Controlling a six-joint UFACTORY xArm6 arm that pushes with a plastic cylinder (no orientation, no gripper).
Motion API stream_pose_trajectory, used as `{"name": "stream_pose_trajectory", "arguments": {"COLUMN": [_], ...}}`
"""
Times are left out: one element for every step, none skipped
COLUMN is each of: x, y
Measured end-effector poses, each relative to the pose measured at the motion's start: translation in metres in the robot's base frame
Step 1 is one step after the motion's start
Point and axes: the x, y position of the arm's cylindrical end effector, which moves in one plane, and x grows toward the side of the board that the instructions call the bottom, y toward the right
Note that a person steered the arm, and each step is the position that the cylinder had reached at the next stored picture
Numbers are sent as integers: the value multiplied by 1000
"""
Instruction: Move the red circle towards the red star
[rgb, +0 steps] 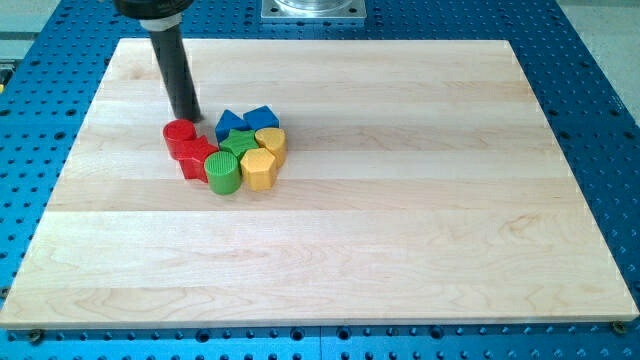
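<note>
Red circle (180, 134) touches my tip (187, 118).

Red circle (180, 134): short upright cylinder, on board at cluster's left end, touching red star. Red star (196, 157): lying flat, just below-right of circle, against cluster.

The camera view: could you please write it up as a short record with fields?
board: wooden board on a blue pegboard
my tip: just behind the red circle
red star: touching the red circle
cluster: two blue blocks, green star, green cylinder, two yellow blocks
</note>
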Motion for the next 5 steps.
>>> {"name": "stream_pose_trajectory", "arguments": {"x": [26,50,41,124,124], "y": [0,11,-26,-51,-23]}}
